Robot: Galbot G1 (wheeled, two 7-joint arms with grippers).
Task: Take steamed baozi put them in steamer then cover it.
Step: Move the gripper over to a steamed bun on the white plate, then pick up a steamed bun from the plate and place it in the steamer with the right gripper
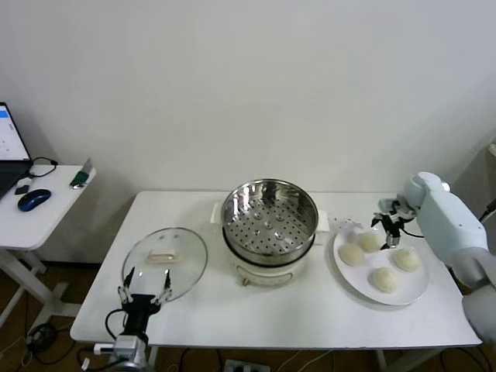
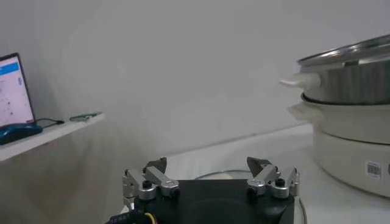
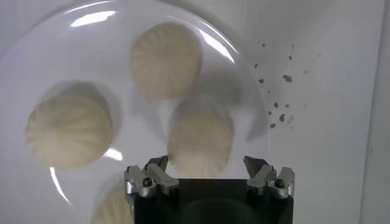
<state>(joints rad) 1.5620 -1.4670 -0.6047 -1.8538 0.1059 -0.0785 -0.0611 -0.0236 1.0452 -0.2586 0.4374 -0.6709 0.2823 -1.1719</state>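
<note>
Head view shows four buns (image 1: 351,254) lying on a white plate (image 1: 419,291) at the right side of the table (image 1: 294,325), none touching another. The right gripper (image 1: 387,225) hangs above the far edge of the plate, over the bun nearest the back, with its jaws spread and nothing between them. In the right wrist view three buns show whole and a fourth only in part, and brown crumbs (image 3: 277,109) dot the table just beside the plate.

One steamer (image 1: 270,217) stands at the middle of the table on a white cooker base (image 1: 267,273), its holed bottom bare. One glass lid (image 1: 165,262) lies flat to its left, handle up. The left gripper (image 1: 144,288) sits at the lid's near edge, jaws spread wide and holding nothing.

Everything rests on one white table against a plain white wall (image 1: 248,85). A side desk (image 1: 39,209) at far left carries a laptop (image 1: 12,151) and a blue mouse (image 1: 34,199).
</note>
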